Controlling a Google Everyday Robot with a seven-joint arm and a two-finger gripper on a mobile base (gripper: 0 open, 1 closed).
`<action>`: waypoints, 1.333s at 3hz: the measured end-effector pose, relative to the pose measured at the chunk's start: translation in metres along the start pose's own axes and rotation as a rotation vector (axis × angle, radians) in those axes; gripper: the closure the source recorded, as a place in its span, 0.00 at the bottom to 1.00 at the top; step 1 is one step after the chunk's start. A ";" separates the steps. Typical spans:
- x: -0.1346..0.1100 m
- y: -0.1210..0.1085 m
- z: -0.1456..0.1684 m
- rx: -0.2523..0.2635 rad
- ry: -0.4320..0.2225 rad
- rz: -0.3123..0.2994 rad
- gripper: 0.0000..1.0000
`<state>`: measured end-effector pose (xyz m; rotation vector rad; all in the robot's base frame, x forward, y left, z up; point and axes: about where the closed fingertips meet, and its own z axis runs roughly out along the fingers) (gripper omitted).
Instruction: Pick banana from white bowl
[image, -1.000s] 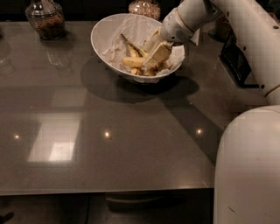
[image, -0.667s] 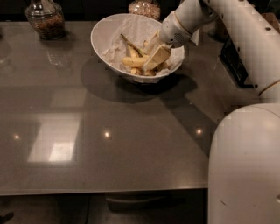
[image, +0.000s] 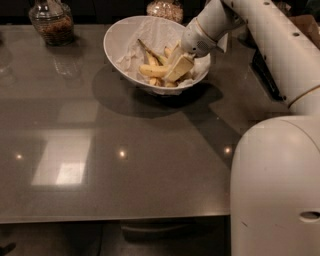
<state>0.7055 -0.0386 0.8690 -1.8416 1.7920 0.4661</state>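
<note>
The large white bowl (image: 116, 40) stands tilted at the back middle of the dark table (image: 125, 170). In it lies a yellow banana (image: 152, 70) on crumpled white paper, its stem pointing up and left. My gripper (image: 177, 68) reaches down into the right side of the bowl from the upper right, and its tip is right at the banana's right end. The white arm (image: 260, 35) runs from it to the right edge of the view.
A glass jar with brown contents (image: 50, 21) stands at the back left. A second jar (image: 165, 8) is just behind the bowl. A dark object (image: 265, 72) lies at the table's right. My white body (image: 275, 185) fills the lower right.
The gripper stays in the bowl at the banana with almost no movement. My white body takes up a little more of the lower right.
</note>
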 end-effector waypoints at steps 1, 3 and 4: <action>0.000 0.000 0.000 0.000 0.000 0.000 0.94; -0.017 0.008 -0.042 0.055 -0.008 -0.027 1.00; -0.025 0.021 -0.067 0.063 -0.077 -0.027 1.00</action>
